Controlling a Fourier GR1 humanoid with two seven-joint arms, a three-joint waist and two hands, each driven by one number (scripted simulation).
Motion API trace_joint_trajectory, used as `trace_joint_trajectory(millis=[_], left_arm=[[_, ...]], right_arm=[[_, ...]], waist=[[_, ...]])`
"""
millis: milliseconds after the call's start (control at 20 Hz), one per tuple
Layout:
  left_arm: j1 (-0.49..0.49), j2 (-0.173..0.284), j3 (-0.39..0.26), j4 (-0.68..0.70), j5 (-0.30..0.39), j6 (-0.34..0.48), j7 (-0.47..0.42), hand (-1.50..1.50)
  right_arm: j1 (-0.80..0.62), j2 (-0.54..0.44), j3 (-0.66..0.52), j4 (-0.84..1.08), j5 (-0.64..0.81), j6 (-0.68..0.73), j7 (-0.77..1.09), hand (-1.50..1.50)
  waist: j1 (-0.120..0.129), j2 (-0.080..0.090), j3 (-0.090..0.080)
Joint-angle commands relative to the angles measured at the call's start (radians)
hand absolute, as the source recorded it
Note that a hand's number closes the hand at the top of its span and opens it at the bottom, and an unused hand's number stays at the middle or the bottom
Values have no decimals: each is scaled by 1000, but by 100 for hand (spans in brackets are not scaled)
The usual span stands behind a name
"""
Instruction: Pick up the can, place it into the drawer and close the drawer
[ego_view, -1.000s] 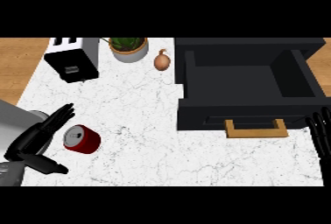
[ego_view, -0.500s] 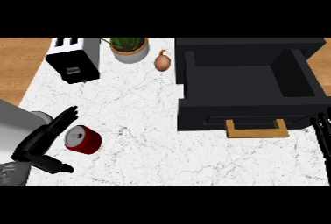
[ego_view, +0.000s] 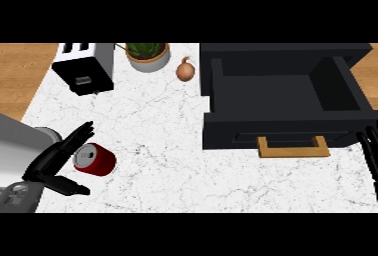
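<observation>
A red can (ego_view: 96, 159) stands upright on the white marble counter (ego_view: 162, 130) at the lower left, its silver top facing up. My left hand (ego_view: 57, 159) is open right beside the can's left side, fingers stretched up over it and thumb pointing down-right below it. The black drawer (ego_view: 284, 97) stands pulled open at the right, its inside bare, with a wooden handle (ego_view: 293, 148) on its front. Only the fingers of my right hand (ego_view: 368, 146) show at the right edge, straight and resting beside the drawer front.
A black and silver toaster (ego_view: 83, 67) stands at the back left. A potted plant (ego_view: 148, 54) and a brown onion (ego_view: 185, 70) sit at the back, left of the drawer. Wooden floor shows past the counter's left edge.
My left hand has shifted slightly closer to the can, with the forearm coming further into view. The can and drawer have stayed put; my right hand has shifted slightly to the right.
</observation>
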Motion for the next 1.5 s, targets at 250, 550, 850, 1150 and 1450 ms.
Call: trace_joint_trajectory(millis=[250, 550, 850, 1150, 1450], left_arm=[[-108, -42, -24, 161, -15, -49, -109, -150], [-99, -46, -55, 158, -25, -67, -135, -150], [-155, -84, -68, 163, -13, -57, -93, -150], [-160, -81, -84, 155, 1, -101, -129, 150], [-155, -115, -77, 124, 67, -162, -56, 150]], right_arm=[[-25, 4, -19, 60, 11, 0, -48, -150], [10, 17, -15, 17, 7, 6, -52, -150], [49, 21, -17, -65, -38, 13, 20, -150], [61, 38, 6, -84, -4, 5, 22, -150], [7, 28, -22, -67, -42, -11, 64, -150]], waist=[[-4, 9, -13], [2, 7, -13], [-3, 6, -13], [-2, 6, -13], [5, 6, -13]])
